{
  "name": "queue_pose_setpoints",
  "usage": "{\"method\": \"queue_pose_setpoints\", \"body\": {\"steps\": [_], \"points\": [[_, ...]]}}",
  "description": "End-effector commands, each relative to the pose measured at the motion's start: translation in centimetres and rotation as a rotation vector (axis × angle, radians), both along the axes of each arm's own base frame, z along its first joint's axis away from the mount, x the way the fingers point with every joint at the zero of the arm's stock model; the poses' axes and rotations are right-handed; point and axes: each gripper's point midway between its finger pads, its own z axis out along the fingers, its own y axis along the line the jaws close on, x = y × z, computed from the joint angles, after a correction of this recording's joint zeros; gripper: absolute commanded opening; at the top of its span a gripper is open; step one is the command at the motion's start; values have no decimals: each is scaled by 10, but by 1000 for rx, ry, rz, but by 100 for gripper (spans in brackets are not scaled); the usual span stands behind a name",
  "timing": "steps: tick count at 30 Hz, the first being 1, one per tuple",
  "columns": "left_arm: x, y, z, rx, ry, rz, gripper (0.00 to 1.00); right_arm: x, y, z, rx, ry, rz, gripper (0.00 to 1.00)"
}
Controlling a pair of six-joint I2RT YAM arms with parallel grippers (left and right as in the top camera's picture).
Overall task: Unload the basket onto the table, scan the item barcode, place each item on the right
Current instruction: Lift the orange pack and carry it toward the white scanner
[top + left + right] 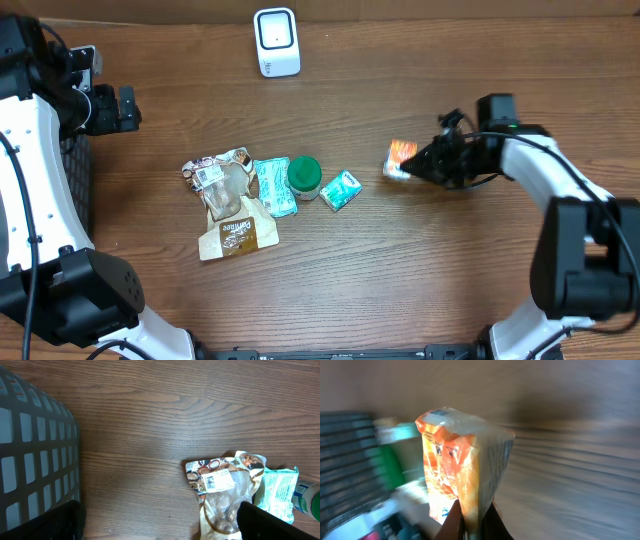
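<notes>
Grey basket (35, 445) sits far left, and the left jaws hang wide open beside it, holding nothing. Snack pile (240, 195) lies mid worktop (400, 280). White scanner (276, 42) stands at the back. Right jaws pinch the orange packet (401, 158) by one edge, I think so its sides stay bare for the scanner. Blur hides its barcode

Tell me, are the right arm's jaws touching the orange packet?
Touching. The right wrist view shows the jaws pinching the orange packet at its bottom edge.
</notes>
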Motion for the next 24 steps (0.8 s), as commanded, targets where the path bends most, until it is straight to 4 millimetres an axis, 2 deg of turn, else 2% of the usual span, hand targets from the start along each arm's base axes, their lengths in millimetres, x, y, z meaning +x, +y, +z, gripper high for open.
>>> {"method": "queue_pose_setpoints", "body": {"steps": [1, 4, 6, 15, 20, 24], "points": [[1, 0, 1, 6, -5, -15, 100, -3, 24, 93, 376, -264, 156, 4], [1, 0, 1, 6, -5, -15, 100, -11, 31, 126, 562, -351, 224, 4], [1, 0, 1, 6, -5, -15, 100, -14, 35, 141, 640, -382, 258, 4], [1, 0, 1, 6, -5, -15, 100, -1, 40, 151, 662, -244, 236, 4], [1, 0, 1, 6, -5, -15, 100, 12, 41, 165, 666, -193, 225, 4], [1, 0, 1, 6, -5, -15, 100, 17, 51, 179, 656, -224, 259, 4]]}}
